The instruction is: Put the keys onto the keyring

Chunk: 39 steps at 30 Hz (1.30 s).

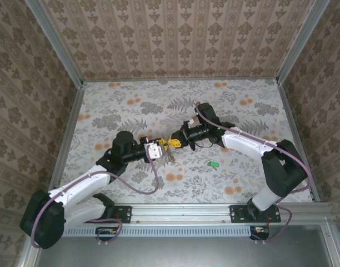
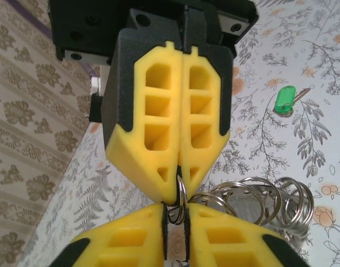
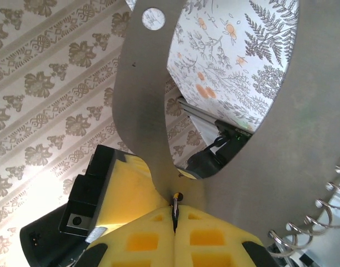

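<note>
My two grippers meet tip to tip over the middle of the table, the left gripper (image 1: 162,144) coming from the left and the right gripper (image 1: 175,143) from the right. Between them stands a small metal split ring (image 2: 181,196). My left gripper (image 2: 175,216) is closing its yellow pads on the ring's lower part. The right gripper (image 2: 179,189) pinches the ring's top, its pads pressed together (image 3: 174,216). The keyring (image 3: 142,111) is a flat grey loop bearing several more split rings (image 2: 270,200); it hangs at the fingertips (image 1: 170,156). A green-headed key (image 1: 213,164) (image 2: 283,102) lies on the table to the right.
The floral table (image 1: 131,105) is boxed in by patterned walls on three sides. A metal rail (image 1: 181,211) with both arm bases runs along the near edge. Purple cables (image 1: 153,178) loop beside the arms. Open floor lies behind and to either side of the grippers.
</note>
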Motion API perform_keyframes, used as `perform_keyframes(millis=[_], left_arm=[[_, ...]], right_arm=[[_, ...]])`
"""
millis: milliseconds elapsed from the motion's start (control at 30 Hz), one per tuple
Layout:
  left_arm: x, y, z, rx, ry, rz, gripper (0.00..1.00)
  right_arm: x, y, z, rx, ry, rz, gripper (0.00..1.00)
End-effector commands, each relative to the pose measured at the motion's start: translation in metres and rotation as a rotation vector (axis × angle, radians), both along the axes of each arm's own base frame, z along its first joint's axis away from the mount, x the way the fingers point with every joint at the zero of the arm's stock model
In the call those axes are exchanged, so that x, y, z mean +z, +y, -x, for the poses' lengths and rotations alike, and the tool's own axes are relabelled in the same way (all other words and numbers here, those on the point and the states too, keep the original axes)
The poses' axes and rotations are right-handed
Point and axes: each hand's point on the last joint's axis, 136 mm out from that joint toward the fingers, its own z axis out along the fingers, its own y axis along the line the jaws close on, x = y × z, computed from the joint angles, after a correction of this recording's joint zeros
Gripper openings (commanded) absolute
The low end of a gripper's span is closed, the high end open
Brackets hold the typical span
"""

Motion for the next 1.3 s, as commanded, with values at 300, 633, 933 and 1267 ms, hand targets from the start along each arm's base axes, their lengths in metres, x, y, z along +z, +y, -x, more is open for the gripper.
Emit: perform_keyframes(millis=[300, 633, 933, 1267], left_arm=[[0.023, -0.004, 0.0, 0.008, 0.002, 0.029, 0.0], [0.04, 0.007, -0.004, 0.056, 0.087, 0.087, 0.0], [0.059, 0.01, 0.005, 0.007, 0.155, 0.178, 0.0], [0.063, 0.005, 0.023, -0.1, 0.188, 0.166, 0.0]], right_arm=[[0.02, -0.005, 0.005, -0.011, -0.088, -0.026, 0.21], [0.044, -0.052, -0.018, 0.048, -0.64, 0.099, 0.32], [0.058, -0.046, 0.017, 0.501, -1.794, 0.185, 0.3], [0.035, -0.026, 0.024, 0.921, -2.205, 0.172, 0.33]])
